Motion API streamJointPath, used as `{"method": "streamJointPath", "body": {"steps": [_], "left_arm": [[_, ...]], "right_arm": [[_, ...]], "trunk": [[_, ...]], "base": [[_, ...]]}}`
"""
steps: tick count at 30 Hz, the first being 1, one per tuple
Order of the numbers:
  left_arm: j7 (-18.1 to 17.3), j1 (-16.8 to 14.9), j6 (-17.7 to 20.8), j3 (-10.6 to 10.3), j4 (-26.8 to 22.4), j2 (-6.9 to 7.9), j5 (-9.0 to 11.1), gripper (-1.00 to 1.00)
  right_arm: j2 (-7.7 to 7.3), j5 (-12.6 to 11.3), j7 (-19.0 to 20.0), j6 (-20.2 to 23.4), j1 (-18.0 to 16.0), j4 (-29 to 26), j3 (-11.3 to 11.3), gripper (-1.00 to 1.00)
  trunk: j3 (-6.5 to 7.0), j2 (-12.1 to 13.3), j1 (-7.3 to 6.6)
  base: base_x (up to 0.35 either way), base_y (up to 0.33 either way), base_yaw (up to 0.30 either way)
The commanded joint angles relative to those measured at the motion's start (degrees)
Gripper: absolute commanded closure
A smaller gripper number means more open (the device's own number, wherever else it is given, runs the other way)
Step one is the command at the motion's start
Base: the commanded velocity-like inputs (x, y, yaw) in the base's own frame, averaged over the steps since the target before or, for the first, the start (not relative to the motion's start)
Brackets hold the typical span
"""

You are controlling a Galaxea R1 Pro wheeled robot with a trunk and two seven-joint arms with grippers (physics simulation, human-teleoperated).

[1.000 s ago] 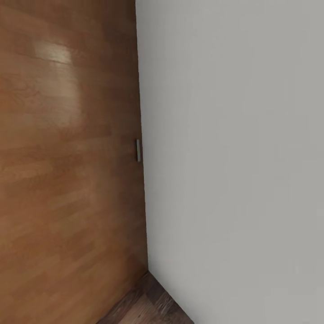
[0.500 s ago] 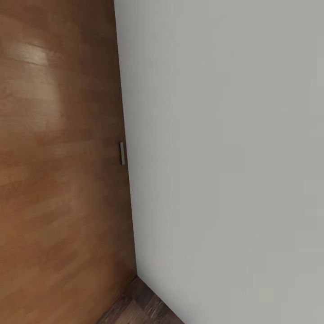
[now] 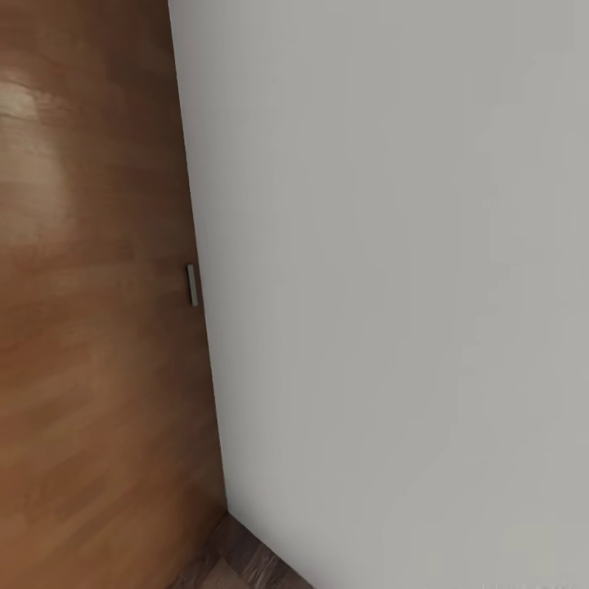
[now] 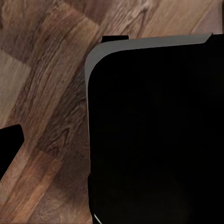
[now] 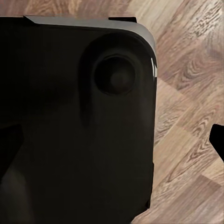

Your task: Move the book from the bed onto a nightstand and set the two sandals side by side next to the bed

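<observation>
The head view shows, from left to right, a glossy brown wooden door (image 3: 90,327) with a small grey metal plate (image 3: 192,285) at its edge, then a plain white wall (image 3: 393,294). Both wrist views show dark robot bodywork above the wood plank floor (image 4: 42,93). The state of the jaws cannot be told. The location of the book, bed, nightstand and sandals cannot be established here; judged from this, the robot is in transit and every step is yet to be done.

In the head view a wooden door (image 3: 90,327) stands left of a wall (image 3: 393,286); a small handle (image 3: 192,285) sits at the door's right edge; plank floor (image 3: 237,564) lies below both.
</observation>
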Motion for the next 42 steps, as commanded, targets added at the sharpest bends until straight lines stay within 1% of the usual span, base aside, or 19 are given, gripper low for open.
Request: {"method": "streamJointPath", "body": {"steps": [1,19,29,34,42], "left_arm": [[0.06,-0.01,-0.18,-0.08,0.01,0.00,-0.03,-1.00],[0.06,-0.01,-0.18,-0.08,0.01,0.00,-0.03,-1.00],[0.06,-0.01,-0.24,-0.08,0.01,0.00,-0.03,-1.00],[0.06,-0.01,-0.25,-0.08,0.00,0.00,-0.03,-1.00],[0.06,-0.01,-0.26,-0.08,-0.01,0.00,-0.03,-1.00]], "right_arm": [[0.00,-0.03,0.04,-0.04,-0.01,-0.01,-0.02,-1.00],[-0.03,-0.03,0.15,-0.04,-0.01,0.06,-0.01,-1.00],[-0.03,-0.03,0.25,-0.04,-0.01,0.07,0.04,-1.00],[0.01,-0.03,0.22,-0.04,-0.01,0.07,0.05,-1.00],[0.08,-0.03,0.19,-0.04,-0.01,0.07,0.06,-1.00]], "trunk": [[0.02,-0.02,0.00],[1.13,-0.02,0.00],[1.41,-0.02,0.00],[1.45,-0.02,0.00],[1.46,-0.02,0.00]], "base": [[0.000,0.000,-0.224],[0.000,0.000,-0.237],[0.000,0.000,-0.257],[0.000,0.000,-0.136],[0.000,0.000,-0.040]]}}
